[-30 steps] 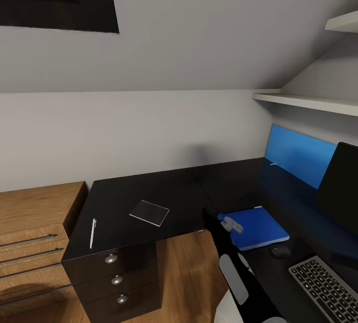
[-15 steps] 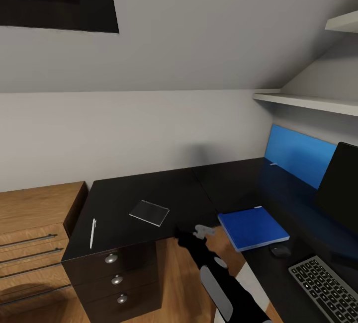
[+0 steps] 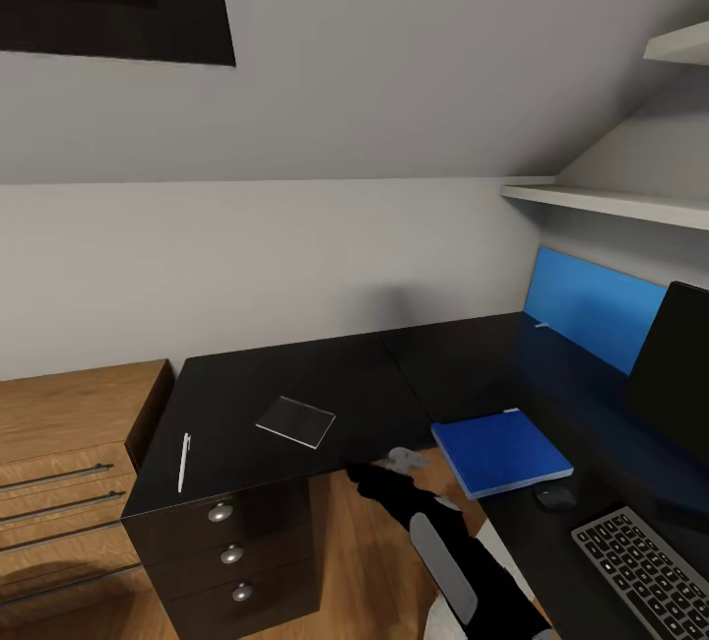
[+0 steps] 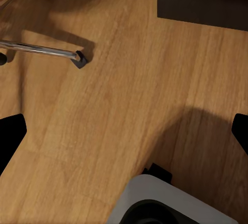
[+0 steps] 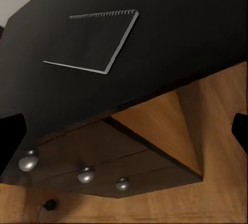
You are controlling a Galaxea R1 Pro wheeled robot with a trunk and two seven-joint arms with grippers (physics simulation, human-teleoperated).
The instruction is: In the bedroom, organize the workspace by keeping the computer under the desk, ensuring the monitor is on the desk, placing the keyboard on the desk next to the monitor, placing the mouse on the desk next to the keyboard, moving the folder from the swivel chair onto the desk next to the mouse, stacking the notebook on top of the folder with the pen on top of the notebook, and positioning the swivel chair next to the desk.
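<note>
Currently the right gripper (image 3: 379, 471) is held released and empty beside the surface (image 3: 236, 404), near the notebook (image 3: 295, 420); the folder (image 3: 502, 450) is laid near the mouse (image 3: 556, 496).

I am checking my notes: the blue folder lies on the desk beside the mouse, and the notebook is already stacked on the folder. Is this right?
Not quite. In the head view the notebook lies apart on the desk, not on the blue folder. The folder does lie beside the mouse.
</note>
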